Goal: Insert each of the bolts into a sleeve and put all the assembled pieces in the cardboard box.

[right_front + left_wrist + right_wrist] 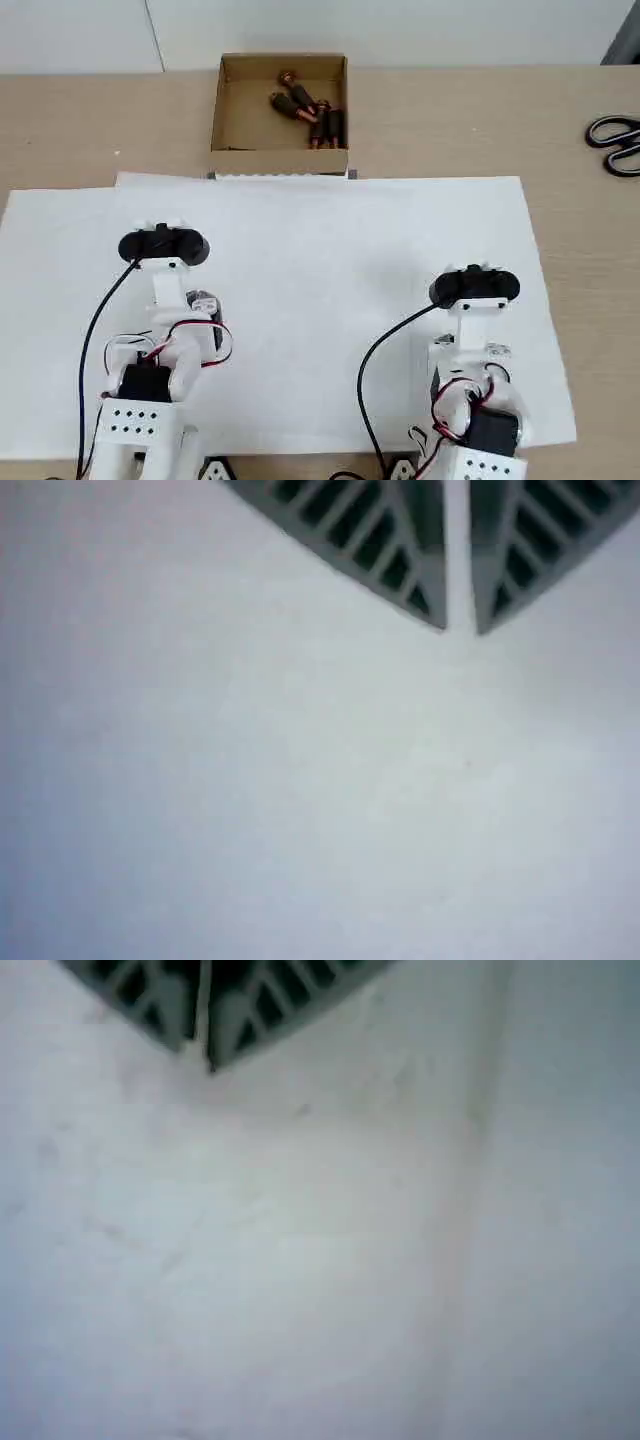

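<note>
The cardboard box [228,100] stands at the back of the table, left of centre. Several dark sleeves with copper-coloured bolts [305,108] lie inside it, bunched toward its right half. The left arm [163,247] sits folded at the front left over the white paper. Its gripper [462,630] is shut with nothing in it, just above the bare sheet. Folded at the front right is the right arm [474,287], and its gripper [200,1058] is shut on nothing, also close over the paper.
A large white paper sheet [330,280] covers the middle and front of the wooden table. A pair of scissors [615,143] lies at the far right edge. The box's front wall meets the sheet's far edge.
</note>
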